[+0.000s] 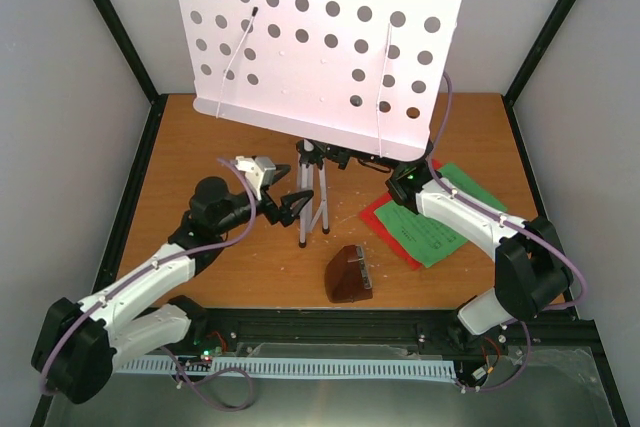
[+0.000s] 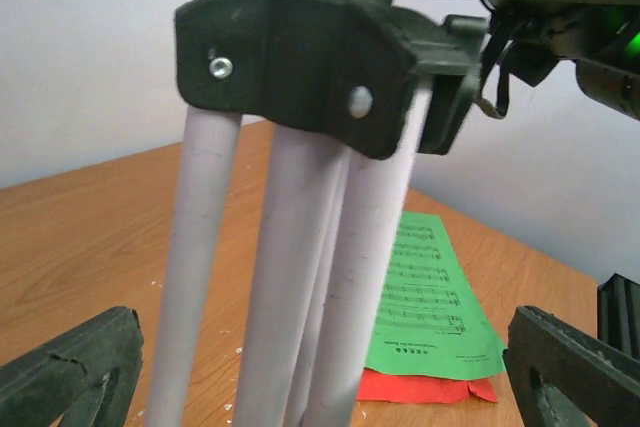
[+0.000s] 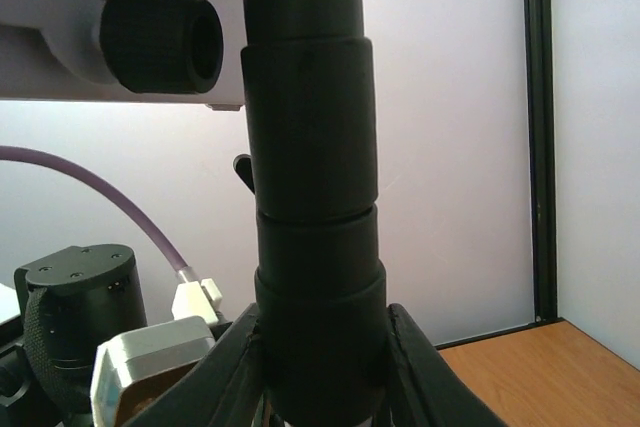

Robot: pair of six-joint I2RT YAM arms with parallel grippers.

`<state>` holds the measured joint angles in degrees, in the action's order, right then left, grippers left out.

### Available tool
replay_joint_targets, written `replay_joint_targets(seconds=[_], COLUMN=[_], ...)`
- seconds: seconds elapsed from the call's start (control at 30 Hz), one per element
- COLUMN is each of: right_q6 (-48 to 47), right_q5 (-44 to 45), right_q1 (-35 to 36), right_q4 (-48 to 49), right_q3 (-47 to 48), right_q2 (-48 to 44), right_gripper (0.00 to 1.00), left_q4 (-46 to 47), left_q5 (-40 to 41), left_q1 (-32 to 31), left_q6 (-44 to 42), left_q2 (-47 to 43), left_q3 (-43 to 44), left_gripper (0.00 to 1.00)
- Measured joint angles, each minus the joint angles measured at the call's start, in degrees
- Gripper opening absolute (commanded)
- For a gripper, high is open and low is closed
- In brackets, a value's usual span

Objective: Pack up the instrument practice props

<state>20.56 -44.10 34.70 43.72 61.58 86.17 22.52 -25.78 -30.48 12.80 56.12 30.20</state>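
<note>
The white tripod music stand (image 1: 312, 197) stands mid-table, and its perforated plate (image 1: 320, 37) fills the upper view. My left gripper (image 1: 296, 205) is open just left of the tripod legs. In the left wrist view the legs (image 2: 290, 277) stand between its spread fingers (image 2: 65, 377). My right gripper (image 1: 385, 169) reaches under the plate and is shut on the stand's black shaft collar (image 3: 315, 277). The dark brown metronome (image 1: 350, 275) sits near the front edge. The green sheet (image 1: 440, 215) lies on the red sheet (image 1: 383, 222) under my right arm. Both also show in the left wrist view, green (image 2: 430, 297) above red (image 2: 420, 387).
Black frame posts (image 1: 110, 17) and grey walls close in the wooden table (image 1: 200, 137) on three sides. A black rail (image 1: 330, 325) runs along the near edge between the arm bases. The large plate overhangs the back half of the table.
</note>
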Motion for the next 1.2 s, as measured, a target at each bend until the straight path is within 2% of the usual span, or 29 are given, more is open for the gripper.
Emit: replay_joint_targets(seconds=[0.13,0.47,0.63,0.83,1.2], right_q6=[0.04,-0.15,-1.49,-2.27,-2.75], right_q5=[-0.22,0.13,1.07,2.49,7.61], right_q1=[0.04,0.07,0.09,0.17,0.20], right_q4=[0.20,0.28,-2.19,-4.09,-6.10], right_q3=[-0.04,-0.44,-1.01,-1.01,-2.75], right_q2=[0.00,-0.33,-1.95,-2.62,-4.85], right_gripper=[0.03,0.03,0.03,0.03,0.03], left_q4=[1.49,10.67,14.73,17.22,20.04], left_q5=[0.13,-4.57,-6.51,-7.89,-8.96], left_q1=[0.00,0.00,0.00,0.00,0.00], left_q6=[0.57,0.52,0.50,0.20,-0.63], left_q2=[2.29,16.94,19.61,23.06,26.99], left_q3=[0.04,1.62,2.03,3.17,4.37], left_gripper=[1.00,0.96,0.85,0.77,0.50])
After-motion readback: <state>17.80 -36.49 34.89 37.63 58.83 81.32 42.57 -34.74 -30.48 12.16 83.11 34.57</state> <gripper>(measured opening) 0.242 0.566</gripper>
